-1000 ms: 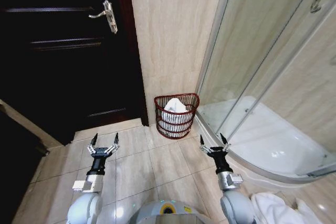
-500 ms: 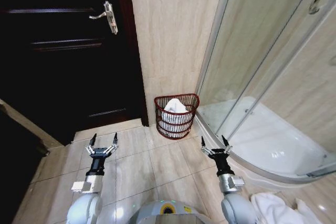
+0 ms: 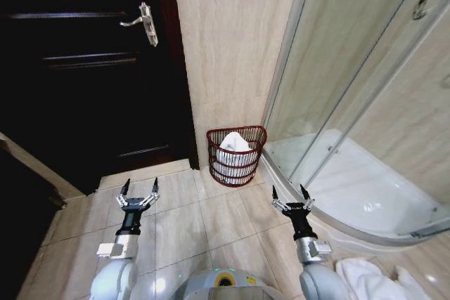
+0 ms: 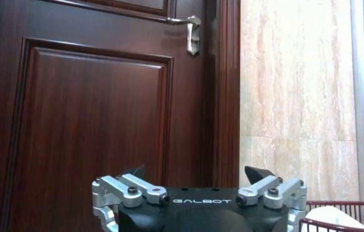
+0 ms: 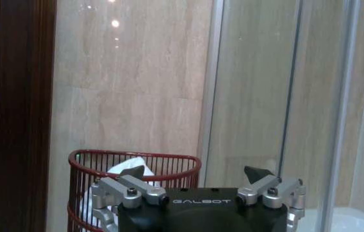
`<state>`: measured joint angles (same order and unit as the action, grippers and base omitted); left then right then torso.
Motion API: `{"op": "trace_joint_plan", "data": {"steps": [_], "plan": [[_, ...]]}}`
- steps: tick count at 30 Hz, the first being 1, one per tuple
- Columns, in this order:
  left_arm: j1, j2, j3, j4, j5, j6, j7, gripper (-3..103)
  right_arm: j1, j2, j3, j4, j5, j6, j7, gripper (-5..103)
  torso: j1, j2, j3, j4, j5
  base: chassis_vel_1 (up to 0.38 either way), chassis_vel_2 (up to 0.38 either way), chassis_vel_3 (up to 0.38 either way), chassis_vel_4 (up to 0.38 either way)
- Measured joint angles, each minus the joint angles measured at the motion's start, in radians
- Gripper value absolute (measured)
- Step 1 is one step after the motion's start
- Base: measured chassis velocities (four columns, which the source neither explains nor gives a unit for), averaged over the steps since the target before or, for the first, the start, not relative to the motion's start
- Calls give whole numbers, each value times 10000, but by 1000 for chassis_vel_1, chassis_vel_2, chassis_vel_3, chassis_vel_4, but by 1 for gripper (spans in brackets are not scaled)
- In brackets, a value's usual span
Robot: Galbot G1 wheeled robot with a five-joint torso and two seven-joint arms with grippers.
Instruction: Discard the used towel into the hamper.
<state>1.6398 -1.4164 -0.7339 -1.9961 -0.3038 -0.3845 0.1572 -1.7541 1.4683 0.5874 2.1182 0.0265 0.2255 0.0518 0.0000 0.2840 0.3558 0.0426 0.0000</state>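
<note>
The hamper (image 3: 236, 154), a dark red wire basket, stands on the floor against the tiled wall between the door and the shower. A white towel (image 3: 234, 147) is bunched inside it. A second white towel (image 3: 365, 279) lies crumpled on the floor at my right side. My left gripper (image 3: 139, 189) hovers open and empty over the tiles, short of the hamper and to its left. My right gripper (image 3: 289, 194) is open and empty too, short of the hamper and to its right. The right wrist view has the right gripper (image 5: 195, 170) facing the hamper (image 5: 137, 155) and its towel (image 5: 119, 166). The left gripper (image 4: 196, 170) faces the door.
A dark wooden door (image 3: 84, 75) with a metal handle (image 3: 144, 20) is shut on the left. The glass shower enclosure (image 3: 351, 89) and its raised white tray (image 3: 365, 194) curve along the right. Beige floor tiles (image 3: 211, 216) lie open between my arms and the hamper.
The right gripper has drawn back a little toward me and to the right. The left gripper, the hamper and both towels have not moved.
</note>
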Motion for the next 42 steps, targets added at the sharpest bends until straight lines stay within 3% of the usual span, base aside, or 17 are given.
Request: {"op": "trace_joint_plan", "data": {"steps": [19, 42], "plan": [[-26, 18, -20, 74, 21, -24, -27, 100, 26, 0, 41, -35, 18, 96, -8, 100, -1, 13, 8, 0, 0, -25, -23, -21, -19], [5, -44, -18, 54, 57, -74, -18, 100, -31, -30, 71, -194, 42, 420, -29, 100, -1, 18, 11, 0, 1, -106, -112, -112, -114]]}}
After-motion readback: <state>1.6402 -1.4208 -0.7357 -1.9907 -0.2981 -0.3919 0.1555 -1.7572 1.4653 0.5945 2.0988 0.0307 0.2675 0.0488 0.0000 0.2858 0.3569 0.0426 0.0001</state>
